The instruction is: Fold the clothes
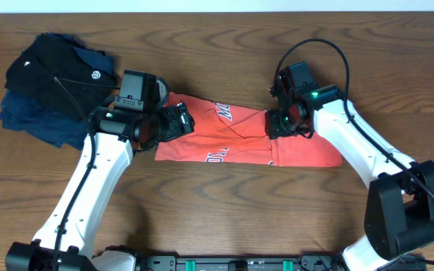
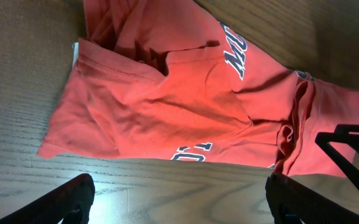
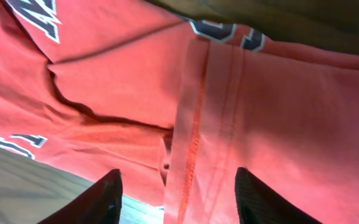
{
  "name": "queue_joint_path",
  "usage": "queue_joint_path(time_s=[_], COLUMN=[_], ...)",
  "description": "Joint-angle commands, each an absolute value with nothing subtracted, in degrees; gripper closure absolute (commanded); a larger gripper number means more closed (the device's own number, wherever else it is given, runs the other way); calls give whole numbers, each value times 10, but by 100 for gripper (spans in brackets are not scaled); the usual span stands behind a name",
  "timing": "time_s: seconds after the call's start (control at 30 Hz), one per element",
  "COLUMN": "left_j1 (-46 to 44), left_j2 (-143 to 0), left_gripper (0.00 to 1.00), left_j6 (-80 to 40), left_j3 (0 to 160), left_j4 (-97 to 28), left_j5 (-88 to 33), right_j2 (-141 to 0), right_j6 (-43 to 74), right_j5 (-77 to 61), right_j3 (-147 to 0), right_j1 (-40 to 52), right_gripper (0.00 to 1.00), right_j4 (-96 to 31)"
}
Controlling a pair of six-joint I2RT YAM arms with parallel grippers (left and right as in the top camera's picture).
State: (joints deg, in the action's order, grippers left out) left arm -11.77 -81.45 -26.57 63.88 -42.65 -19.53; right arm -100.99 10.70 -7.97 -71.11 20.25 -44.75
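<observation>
A coral-red T-shirt (image 1: 239,139) with white-and-dark varsity lettering lies partly folded into a long band across the middle of the table. It fills the left wrist view (image 2: 185,106) and the right wrist view (image 3: 229,112). My left gripper (image 1: 177,120) is open and empty, hovering at the shirt's left end; its fingertips (image 2: 179,199) are over bare wood beside the shirt's edge. My right gripper (image 1: 280,122) is open just above the shirt's right part, its fingers (image 3: 178,193) straddling a stitched hem fold without holding it.
A heap of black and navy-blue garments (image 1: 51,86) lies at the far left of the wooden table (image 1: 217,211). Both arms reach in from the front edge.
</observation>
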Motion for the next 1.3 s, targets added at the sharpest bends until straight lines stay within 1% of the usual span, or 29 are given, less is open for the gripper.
queue_joint_path(time_s=[0.0, 0.13, 0.2, 0.3, 0.43, 0.5, 0.63, 0.73, 0.8, 1.0, 1.07, 1.13, 1.17, 1.2, 1.23, 1.27], left_j1=[-116, -116, -116, -116, -115, -115, -115, -115, -115, -115, -115, -115, -115, -115, -115, -115], left_j2=[-816, -816, -816, -818, -828, -834, -839, -839, -839, -839, -839, -839, -839, -839, -839, -839], left_gripper=[11, 10, 6, 4, 4, 4, 4, 4, 4, 4, 4, 4, 4, 4, 4, 4], left_j6=[-253, -238, -236, -220, -213, -213, -213, -213, -213, -213, -213, -213, -213, -213, -213, -213], left_j3=[643, 643, 643, 643, 642, 642, 642, 642, 642, 642, 642, 642, 642, 642, 642, 642], left_j4=[-429, -428, -429, -431, -436, -437, -437, -437, -437, -437, -437, -437, -437, -437, -437, -437], left_j5=[-199, -196, -175, -137, -127, -128, -128, -128, -128, -128, -128, -128, -128, -128, -128, -128], right_j2=[-1011, -1011, -1011, -1011, -1011, -1012, -1017, -1030, -1045, -1085, -1089, -1091, -1092, -1093, -1093, -1093], right_j6=[111, 133, 137, 138, 156, 159, 183, 206, 224, 227, 227, 227, 227, 227, 228, 228], right_j5=[-80, -29, -4, 26, 19, 6, 25, 36, 36, 36, 37, 37, 37, 39, 42, 47], right_j3=[-712, -712, -712, -712, -712, -712, -711, -711, -711, -711, -711, -710, -711, -711, -711, -711], right_j1=[204, 199, 198, 198, 199, 201, 214, 218, 220, 234, 238, 239, 239, 239, 238, 239], right_gripper=[43, 41, 41, 40, 36, 37, 40, 47, 48, 41, 41, 46, 53, 60, 69, 81], right_j4=[-445, -461, -473, -480, -482, -487, -484, -475, -465, -415, -401, -391, -388, -386, -385, -385])
